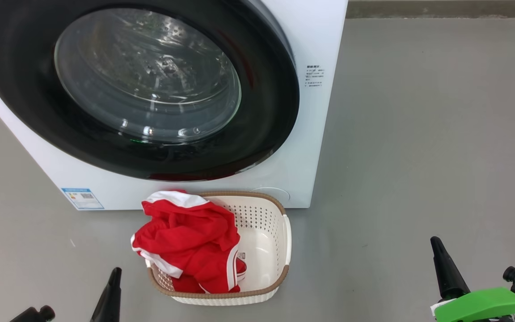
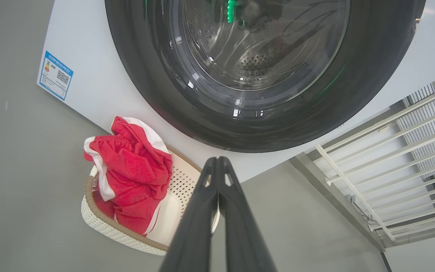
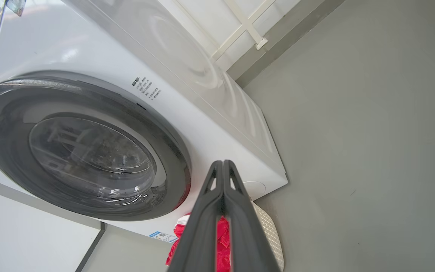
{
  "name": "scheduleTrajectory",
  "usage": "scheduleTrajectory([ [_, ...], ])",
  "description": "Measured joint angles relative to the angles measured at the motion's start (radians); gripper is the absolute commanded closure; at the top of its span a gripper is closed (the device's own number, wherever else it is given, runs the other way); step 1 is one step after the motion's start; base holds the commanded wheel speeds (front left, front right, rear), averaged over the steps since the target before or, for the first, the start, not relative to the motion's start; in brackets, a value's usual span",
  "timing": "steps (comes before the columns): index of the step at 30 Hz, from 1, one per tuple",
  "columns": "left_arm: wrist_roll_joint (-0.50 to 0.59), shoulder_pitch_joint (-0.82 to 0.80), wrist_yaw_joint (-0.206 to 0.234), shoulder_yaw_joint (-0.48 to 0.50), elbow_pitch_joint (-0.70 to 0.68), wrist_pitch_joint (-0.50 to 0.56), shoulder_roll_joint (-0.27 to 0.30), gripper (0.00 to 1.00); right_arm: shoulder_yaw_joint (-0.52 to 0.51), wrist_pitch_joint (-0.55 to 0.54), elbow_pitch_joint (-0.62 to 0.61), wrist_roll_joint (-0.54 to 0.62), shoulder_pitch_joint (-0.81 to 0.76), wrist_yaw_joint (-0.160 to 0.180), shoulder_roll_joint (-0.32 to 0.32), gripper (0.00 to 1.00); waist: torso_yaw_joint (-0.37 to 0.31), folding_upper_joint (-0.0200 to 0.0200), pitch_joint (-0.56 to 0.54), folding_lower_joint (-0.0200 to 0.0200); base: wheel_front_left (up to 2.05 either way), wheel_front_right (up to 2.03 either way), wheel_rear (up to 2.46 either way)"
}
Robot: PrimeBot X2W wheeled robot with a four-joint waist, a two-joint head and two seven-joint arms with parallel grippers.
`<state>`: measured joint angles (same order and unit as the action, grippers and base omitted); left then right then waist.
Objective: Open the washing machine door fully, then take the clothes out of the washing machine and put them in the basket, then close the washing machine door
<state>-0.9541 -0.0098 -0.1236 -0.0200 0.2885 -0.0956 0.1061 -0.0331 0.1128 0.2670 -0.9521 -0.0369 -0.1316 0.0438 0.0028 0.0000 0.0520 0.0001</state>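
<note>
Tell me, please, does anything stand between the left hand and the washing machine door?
Nothing visible does: the left hand, shut, points at the washing machine door through open air; the basket sits lower, on the floor.

Smooth grey floor (image 1: 418,134), darker skirting strip (image 1: 441,9) along its far edge, white barred frame (image 2: 353,191), soft even light

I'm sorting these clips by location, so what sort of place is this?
Probably a laundry corner of a plain indoor room: a white front-loading washing machine stands on a bare grey floor, a basket holding red clothes sits before it, and a white slatted frame shows beside it.
</note>
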Motion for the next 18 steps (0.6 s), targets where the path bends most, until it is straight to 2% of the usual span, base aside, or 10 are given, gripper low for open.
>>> scheduleTrajectory([
  [18,-0.168,-0.017,0.000,0.020,-0.002,0.052,-0.013,1.00,-0.015,-0.045,0.000,-0.182,0.025,0.000,0.007,1.00,-0.001,0.0000,-0.013,0.0000,0.00,0.00,0.00],
])
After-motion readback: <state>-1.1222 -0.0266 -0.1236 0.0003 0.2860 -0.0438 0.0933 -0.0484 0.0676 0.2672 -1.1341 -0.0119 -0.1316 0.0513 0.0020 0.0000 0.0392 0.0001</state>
